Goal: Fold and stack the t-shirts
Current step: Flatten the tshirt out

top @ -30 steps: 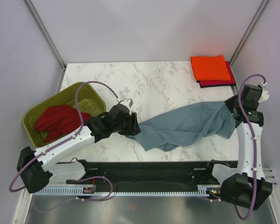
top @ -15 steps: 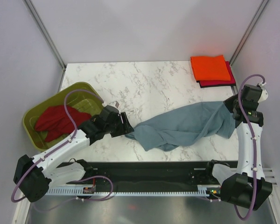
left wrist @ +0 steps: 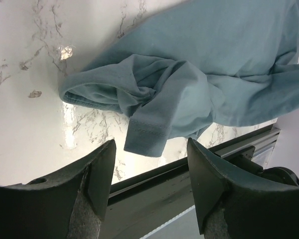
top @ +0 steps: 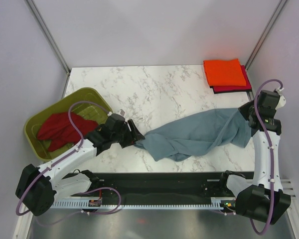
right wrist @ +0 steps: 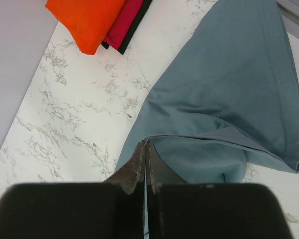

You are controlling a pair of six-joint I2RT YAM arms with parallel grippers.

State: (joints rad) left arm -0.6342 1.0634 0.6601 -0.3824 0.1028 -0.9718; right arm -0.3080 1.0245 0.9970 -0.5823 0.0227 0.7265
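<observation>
Left gripper point(top: 135, 135), jaws spread and empty, sits just beside the crumpled end of the blue-grey t-shirt point(top: 199, 132). Right gripper point(right wrist: 145, 144), closed, pinches the shirt's opposite edge.

My two arms point(top: 65, 160) are white links with black joints; purple cables point(top: 273, 164) loop above the black base rail point(top: 159, 181); my left gripper point(left wrist: 149, 147) has dark grey fingers point(left wrist: 97, 174).
</observation>
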